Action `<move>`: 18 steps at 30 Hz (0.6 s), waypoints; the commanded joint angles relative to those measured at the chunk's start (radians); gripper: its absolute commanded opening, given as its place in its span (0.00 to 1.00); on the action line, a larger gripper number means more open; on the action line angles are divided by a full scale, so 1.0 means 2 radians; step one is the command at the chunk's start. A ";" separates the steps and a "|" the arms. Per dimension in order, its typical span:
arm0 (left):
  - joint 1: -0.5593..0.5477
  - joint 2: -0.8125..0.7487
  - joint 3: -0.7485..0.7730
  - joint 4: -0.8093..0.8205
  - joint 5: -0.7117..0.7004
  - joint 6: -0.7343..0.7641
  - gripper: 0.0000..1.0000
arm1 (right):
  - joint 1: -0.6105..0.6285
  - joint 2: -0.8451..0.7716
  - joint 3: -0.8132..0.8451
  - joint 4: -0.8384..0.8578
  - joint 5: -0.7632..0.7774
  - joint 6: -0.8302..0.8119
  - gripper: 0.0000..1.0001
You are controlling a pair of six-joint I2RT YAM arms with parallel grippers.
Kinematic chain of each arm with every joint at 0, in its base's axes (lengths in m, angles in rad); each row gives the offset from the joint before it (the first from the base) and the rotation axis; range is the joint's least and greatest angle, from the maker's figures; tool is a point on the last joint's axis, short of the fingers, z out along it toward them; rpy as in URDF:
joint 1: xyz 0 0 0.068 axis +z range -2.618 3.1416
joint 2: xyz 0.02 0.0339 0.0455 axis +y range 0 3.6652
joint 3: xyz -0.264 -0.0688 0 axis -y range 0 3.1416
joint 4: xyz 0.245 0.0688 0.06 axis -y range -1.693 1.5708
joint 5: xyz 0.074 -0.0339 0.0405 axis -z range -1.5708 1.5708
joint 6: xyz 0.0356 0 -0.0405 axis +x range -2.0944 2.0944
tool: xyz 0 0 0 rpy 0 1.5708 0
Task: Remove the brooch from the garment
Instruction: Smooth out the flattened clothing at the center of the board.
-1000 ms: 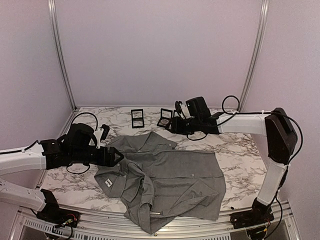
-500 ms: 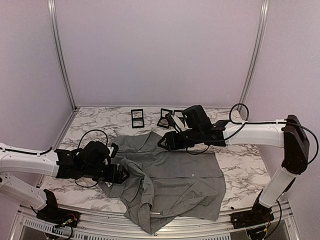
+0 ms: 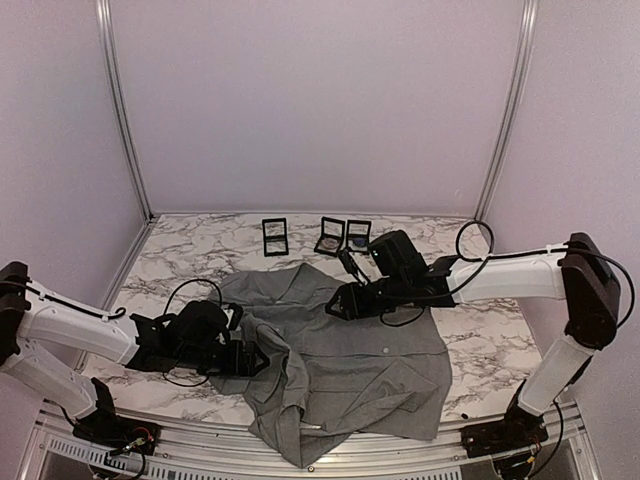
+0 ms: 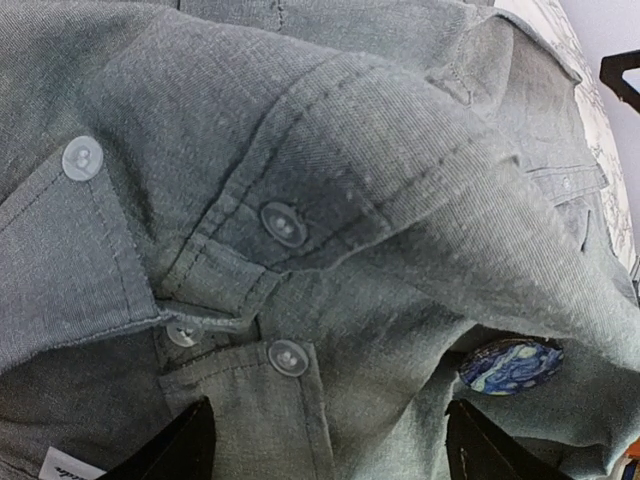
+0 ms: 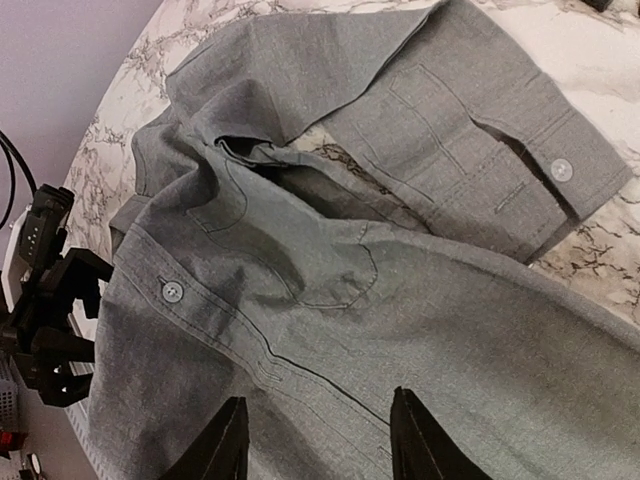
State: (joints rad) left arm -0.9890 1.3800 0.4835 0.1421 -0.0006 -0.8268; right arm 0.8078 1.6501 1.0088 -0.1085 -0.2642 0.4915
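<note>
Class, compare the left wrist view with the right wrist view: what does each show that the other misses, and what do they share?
Only the left wrist view shows the brooch, a round blue-patterned piece partly tucked under a fold, and the white neck label. Only the right wrist view shows the chest pocket and a buttoned cuff. Both show the grey garment with buttons, and each shows its own gripper open over the cloth: the left gripper and the right gripper.
</note>
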 commanded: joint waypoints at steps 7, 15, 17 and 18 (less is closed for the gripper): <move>0.050 -0.008 -0.045 -0.064 -0.027 -0.021 0.82 | 0.001 -0.012 -0.006 0.022 -0.002 0.007 0.46; 0.085 -0.069 -0.004 -0.181 -0.074 0.024 0.83 | 0.001 -0.010 0.001 0.021 -0.014 0.004 0.46; 0.089 -0.074 0.006 -0.195 -0.080 0.034 0.83 | 0.005 -0.009 0.004 0.021 -0.018 0.003 0.46; 0.090 -0.075 0.010 -0.200 -0.081 0.038 0.83 | 0.008 -0.008 0.009 0.018 -0.018 0.001 0.46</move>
State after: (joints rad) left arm -0.8242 1.2499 0.4625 -0.0845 -0.1066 -0.8059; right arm 0.8097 1.6501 0.9894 -0.0830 -0.2817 0.5034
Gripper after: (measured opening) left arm 0.827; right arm 0.461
